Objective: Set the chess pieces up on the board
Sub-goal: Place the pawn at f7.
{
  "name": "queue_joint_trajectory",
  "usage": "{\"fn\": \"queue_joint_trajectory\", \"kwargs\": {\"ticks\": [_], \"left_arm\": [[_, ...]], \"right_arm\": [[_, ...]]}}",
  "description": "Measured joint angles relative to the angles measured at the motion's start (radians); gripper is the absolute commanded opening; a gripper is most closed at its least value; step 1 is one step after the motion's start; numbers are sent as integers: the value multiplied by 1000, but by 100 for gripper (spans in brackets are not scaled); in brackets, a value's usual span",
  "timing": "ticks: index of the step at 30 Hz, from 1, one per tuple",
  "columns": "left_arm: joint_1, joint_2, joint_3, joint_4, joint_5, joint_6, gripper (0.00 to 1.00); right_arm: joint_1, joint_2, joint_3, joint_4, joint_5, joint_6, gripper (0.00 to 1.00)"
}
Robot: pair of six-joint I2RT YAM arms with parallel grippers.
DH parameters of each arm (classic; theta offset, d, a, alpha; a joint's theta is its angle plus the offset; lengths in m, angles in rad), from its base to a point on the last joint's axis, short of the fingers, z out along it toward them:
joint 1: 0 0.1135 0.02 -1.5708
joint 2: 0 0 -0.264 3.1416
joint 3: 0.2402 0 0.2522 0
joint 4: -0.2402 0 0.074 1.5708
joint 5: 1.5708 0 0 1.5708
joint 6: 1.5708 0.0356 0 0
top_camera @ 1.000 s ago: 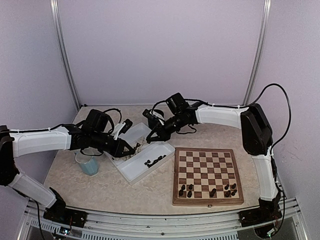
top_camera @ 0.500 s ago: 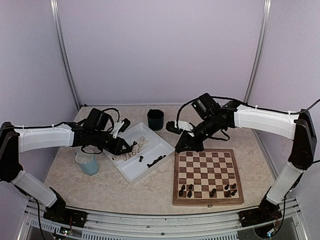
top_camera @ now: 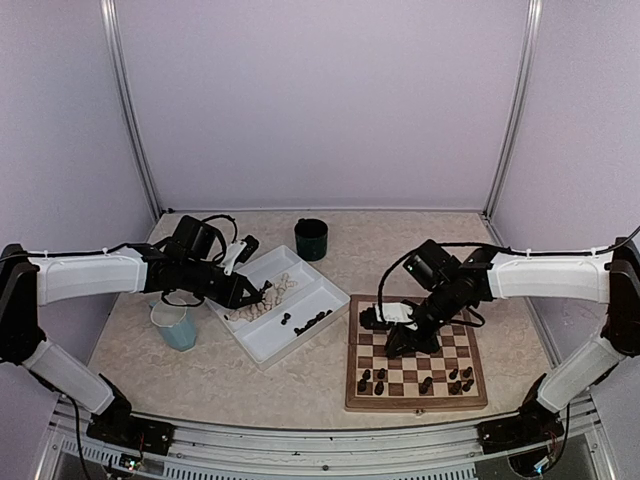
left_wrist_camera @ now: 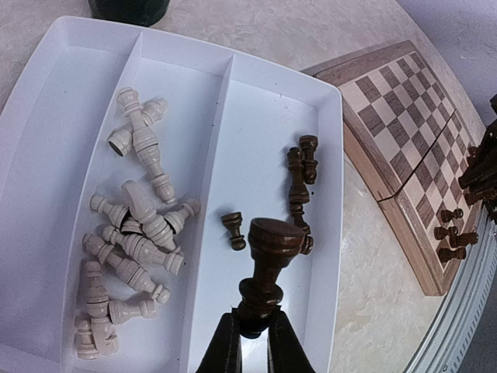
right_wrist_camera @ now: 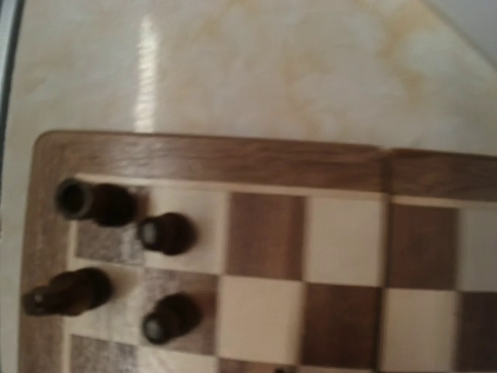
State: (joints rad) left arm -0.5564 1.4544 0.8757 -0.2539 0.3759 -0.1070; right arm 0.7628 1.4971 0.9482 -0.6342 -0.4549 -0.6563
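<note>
The board (top_camera: 415, 404) lies flat on the desk (top_camera: 200, 375) toward the right front. Only dark pieces (top_camera: 378, 387) stand on it, gathered in the two rows nearest the arm bases: four by the left corner, one near the middle, four more to the right. The right pincer (top_camera: 400, 342) hangs low over the board's left-middle squares. Its wrist camera looks down, blurred, on a board corner with four of those dark pieces, and I can't tell whether its fingers are apart or together. Left of the board sits the white tray (left_wrist_camera: 256, 116), set at an angle. Pale pieces (left_wrist_camera: 144, 148) lie jumbled in one compartment and a few spare dark pieces (left_wrist_camera: 299, 175) lie in the next one, on the board's side. Above that dark compartment the left pincer (left_wrist_camera: 250, 338) is clamped on the head of a dark chessman (left_wrist_camera: 268, 249), held clear of the tray floor with its base pointing away from the fingers. A green cup (top_camera: 311, 240) stands behind the tray, and a blue cup (top_camera: 178, 328) stands just left of it.
</note>
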Motion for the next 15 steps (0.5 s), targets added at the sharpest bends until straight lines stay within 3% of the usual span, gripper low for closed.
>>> {"fn": "queue_joint_trajectory", "kwargs": {"ticks": [15], "left_arm": [[1,0,0,0,0,1,6]], "right_arm": [[51,1,-63,45,20,-34,6]]}}
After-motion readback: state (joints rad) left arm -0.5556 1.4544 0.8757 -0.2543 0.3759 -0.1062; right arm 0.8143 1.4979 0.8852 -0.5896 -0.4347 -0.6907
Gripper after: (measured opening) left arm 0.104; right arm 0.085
